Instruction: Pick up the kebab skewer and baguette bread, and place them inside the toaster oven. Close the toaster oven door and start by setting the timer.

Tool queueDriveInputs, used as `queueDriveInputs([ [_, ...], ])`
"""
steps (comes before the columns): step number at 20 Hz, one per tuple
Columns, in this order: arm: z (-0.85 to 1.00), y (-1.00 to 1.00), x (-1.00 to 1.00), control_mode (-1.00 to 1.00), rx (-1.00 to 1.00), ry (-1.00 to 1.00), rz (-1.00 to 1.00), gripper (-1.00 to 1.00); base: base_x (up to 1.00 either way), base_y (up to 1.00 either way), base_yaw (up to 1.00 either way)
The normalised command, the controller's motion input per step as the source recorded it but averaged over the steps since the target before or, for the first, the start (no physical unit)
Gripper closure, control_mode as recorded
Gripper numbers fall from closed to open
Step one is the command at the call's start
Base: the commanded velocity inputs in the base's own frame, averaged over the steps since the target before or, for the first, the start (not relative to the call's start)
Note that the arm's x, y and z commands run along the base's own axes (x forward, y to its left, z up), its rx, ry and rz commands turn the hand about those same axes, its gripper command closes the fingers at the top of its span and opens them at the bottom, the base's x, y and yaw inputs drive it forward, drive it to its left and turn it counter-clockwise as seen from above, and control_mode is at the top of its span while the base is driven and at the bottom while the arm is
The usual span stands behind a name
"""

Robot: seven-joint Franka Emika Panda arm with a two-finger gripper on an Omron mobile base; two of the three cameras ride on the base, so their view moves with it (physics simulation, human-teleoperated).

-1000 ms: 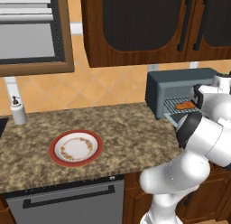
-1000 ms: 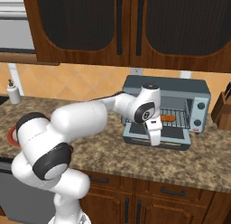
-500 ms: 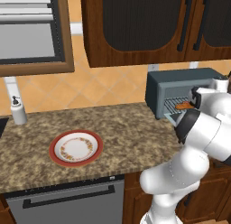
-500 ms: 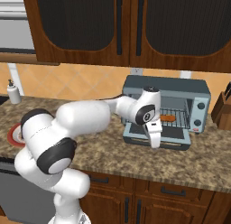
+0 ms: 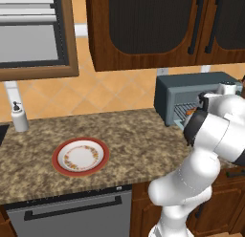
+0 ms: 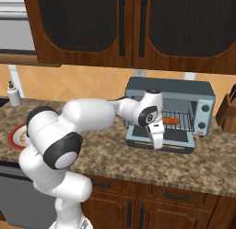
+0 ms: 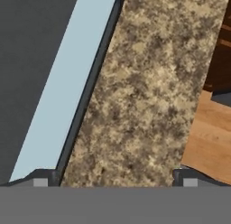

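The toaster oven (image 6: 170, 112) sits at the back of the worktop (image 6: 203, 163), toward its right end, with the toaster oven door (image 6: 161, 139) folded down flat in front of it. The baguette bread (image 6: 170, 120) lies on the wire rack inside, partly hidden by the arm; the kebab skewer cannot be made out. The gripper (image 6: 156, 141) hangs fingers-down over the lowered door, its jaws spread wide with nothing between them. From the hand camera, the door's pale frame and handle bar (image 7: 85, 96) run diagonally, cut off by the edges. An empty plate (image 5: 80, 156) rests near the worktop's front left.
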Motion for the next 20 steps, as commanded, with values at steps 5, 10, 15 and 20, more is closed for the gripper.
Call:
queueDriveInputs([
  [5,-0.01,0.00,0.30,-1.00,0.00,0.00,0.00,-1.00,0.00,0.00,0.00],
  [10,-0.14,0.00,0.25,-1.00,0.00,0.01,0.00,-1.00,0.00,0.00,0.00],
  [15,-0.09,0.00,0.32,-1.00,0.00,0.01,0.00,-1.00,0.00,0.00,0.00],
  [20,-0.08,0.00,0.23,-1.00,0.00,0.01,0.00,-1.00,0.00,0.00,0.00],
])
